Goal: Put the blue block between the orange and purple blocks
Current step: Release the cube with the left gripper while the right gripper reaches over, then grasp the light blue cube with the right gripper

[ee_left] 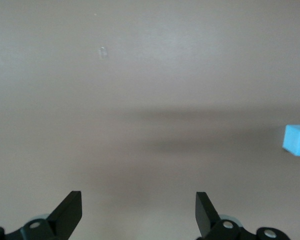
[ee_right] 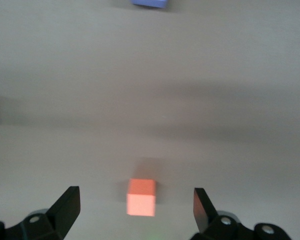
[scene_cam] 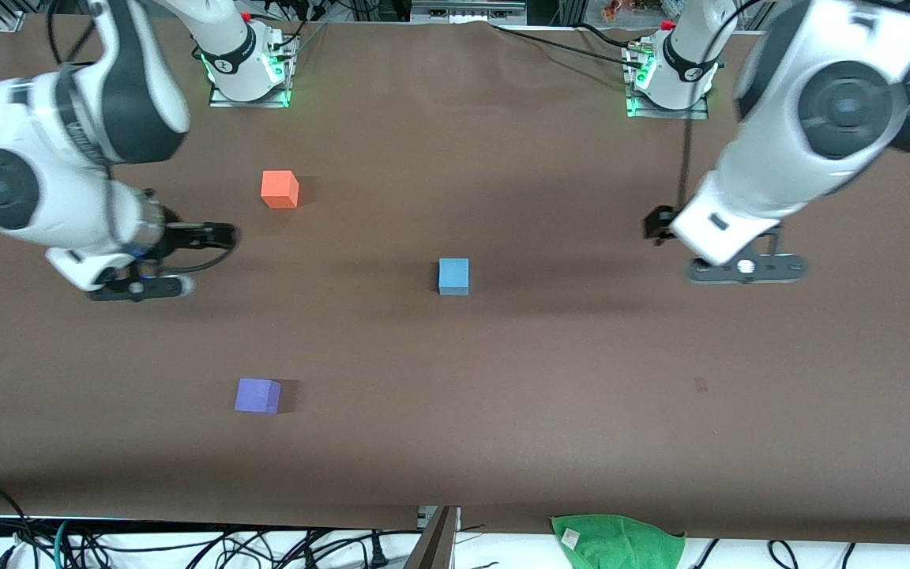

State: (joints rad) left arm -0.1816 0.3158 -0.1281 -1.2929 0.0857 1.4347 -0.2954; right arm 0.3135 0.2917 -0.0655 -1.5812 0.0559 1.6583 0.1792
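Note:
The light blue block (scene_cam: 453, 276) sits near the middle of the brown table (scene_cam: 502, 395). The orange block (scene_cam: 280, 189) lies toward the right arm's end, farther from the front camera. The purple block (scene_cam: 257, 395) lies nearer to the camera, roughly in line with the orange one. My right gripper (scene_cam: 214, 235) is open and empty, up in the air close to the orange block. Its wrist view shows the open gripper (ee_right: 136, 195) with the orange block (ee_right: 141, 197) below and the purple block (ee_right: 150, 2) at the edge. My left gripper (scene_cam: 656, 225) is open and empty (ee_left: 138, 205), with the blue block (ee_left: 297, 140) off to one side.
A green cloth (scene_cam: 617, 541) lies at the table's edge nearest the camera, with cables along that edge. A small dark mark (scene_cam: 701, 385) is on the table toward the left arm's end. The arm bases (scene_cam: 250, 71) (scene_cam: 668, 79) stand along the top.

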